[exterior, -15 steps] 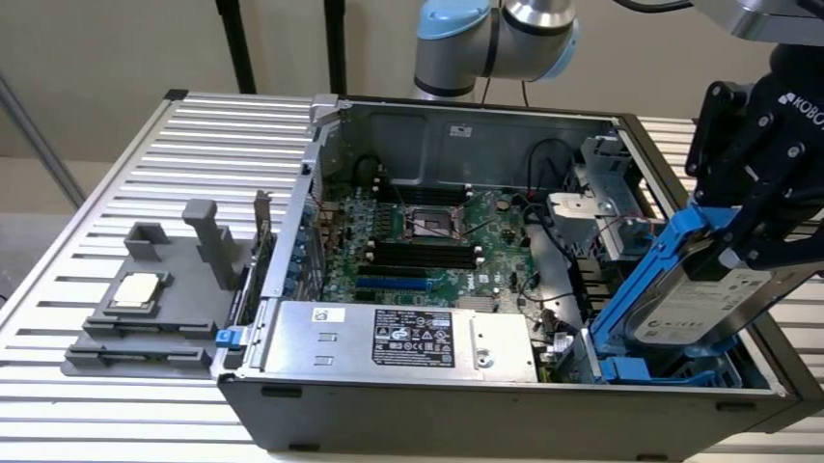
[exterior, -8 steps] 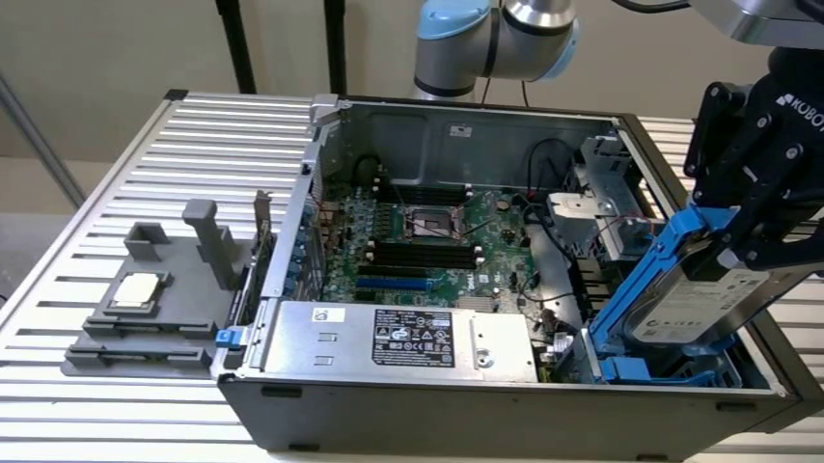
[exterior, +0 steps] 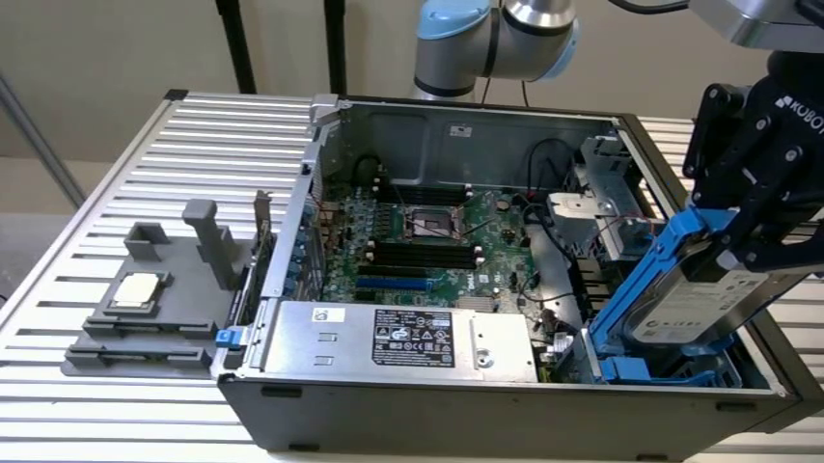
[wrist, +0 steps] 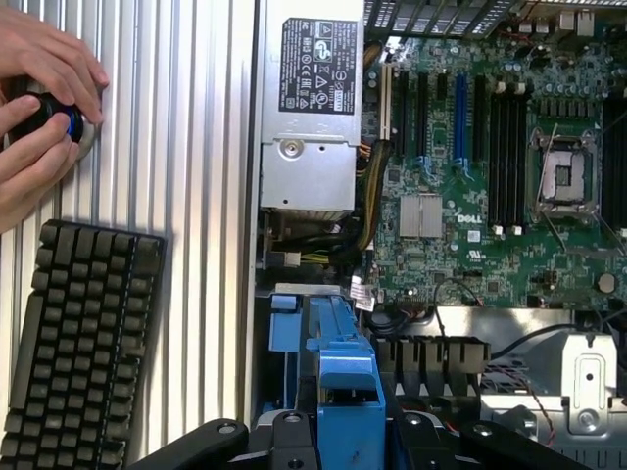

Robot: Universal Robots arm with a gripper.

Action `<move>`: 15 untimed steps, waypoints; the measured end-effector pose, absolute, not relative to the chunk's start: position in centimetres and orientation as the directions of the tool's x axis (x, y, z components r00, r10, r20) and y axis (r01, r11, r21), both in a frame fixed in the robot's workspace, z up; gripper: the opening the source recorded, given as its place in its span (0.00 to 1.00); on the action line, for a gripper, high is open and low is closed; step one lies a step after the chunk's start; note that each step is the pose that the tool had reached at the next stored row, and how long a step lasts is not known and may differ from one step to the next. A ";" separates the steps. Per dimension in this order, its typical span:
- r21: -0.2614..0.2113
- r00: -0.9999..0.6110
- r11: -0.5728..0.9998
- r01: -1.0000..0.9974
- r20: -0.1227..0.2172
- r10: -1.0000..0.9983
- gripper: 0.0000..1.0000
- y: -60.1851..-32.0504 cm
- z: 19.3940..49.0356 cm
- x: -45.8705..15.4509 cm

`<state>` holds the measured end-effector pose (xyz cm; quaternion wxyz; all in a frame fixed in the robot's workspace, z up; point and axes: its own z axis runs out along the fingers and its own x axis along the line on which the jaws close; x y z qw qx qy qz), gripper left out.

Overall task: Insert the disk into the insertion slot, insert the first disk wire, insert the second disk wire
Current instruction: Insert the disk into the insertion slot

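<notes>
fingers [exterior: 770, 253] gripping tilted disk [exterior: 689, 304], lower edge at insertion slot [exterior: 616, 365], case wall [exterior: 788, 378] close beside

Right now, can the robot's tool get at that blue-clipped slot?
Probably yes: the tool holds the disk tilted, its lower end at the insertion slot; nothing visible blocks the way.

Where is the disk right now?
On the exterior view's right, the disk is held tilted by the gripper, with its lower end at the insertion slot, just right of the power-supply box.
</notes>
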<state>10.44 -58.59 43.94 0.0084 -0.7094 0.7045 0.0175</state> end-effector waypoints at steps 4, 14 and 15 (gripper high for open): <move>0.013 0.010 -0.010 -1.000 -0.037 -0.999 0.32 -58.6 43.9 10.4; 0.012 0.018 -0.018 -1.000 -0.041 -0.999 0.32 -58.6 43.6 10.4; 0.012 0.019 -0.019 -1.000 -0.042 -0.999 0.32 -58.6 43.6 10.4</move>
